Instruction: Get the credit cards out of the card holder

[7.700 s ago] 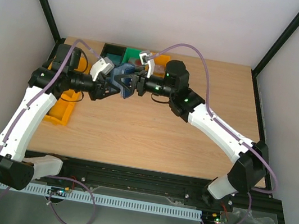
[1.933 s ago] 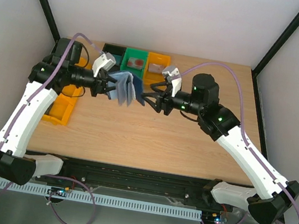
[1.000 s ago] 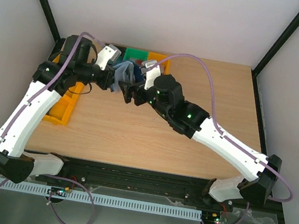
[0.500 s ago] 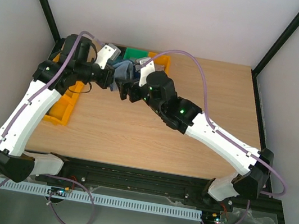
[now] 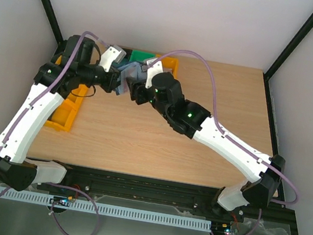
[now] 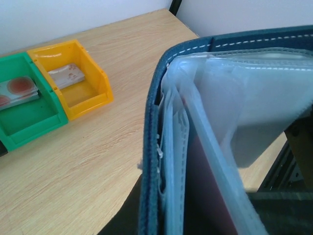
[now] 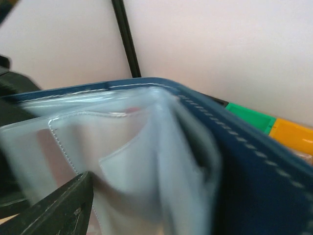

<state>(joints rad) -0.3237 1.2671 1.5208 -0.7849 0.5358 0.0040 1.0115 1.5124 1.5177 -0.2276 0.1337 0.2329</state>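
- The left gripper, clamped shut on the card holder, holds it open in the air just in front of the green bin.
- The right gripper is at the holder's pockets, also in front of that bin. I cannot tell how wide it stands or whether it grips anything.
- A reddish credit card sits in a clear pocket; the extraction step is in hand. Next, I judge, pinch its edge and slide it out.

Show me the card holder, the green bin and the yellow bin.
card holder (image 6: 150, 147), left wrist view, navy outer edge.
green bin (image 6: 34, 129), left wrist view, front wall.
yellow bin (image 6: 90, 104), left wrist view, front wall.
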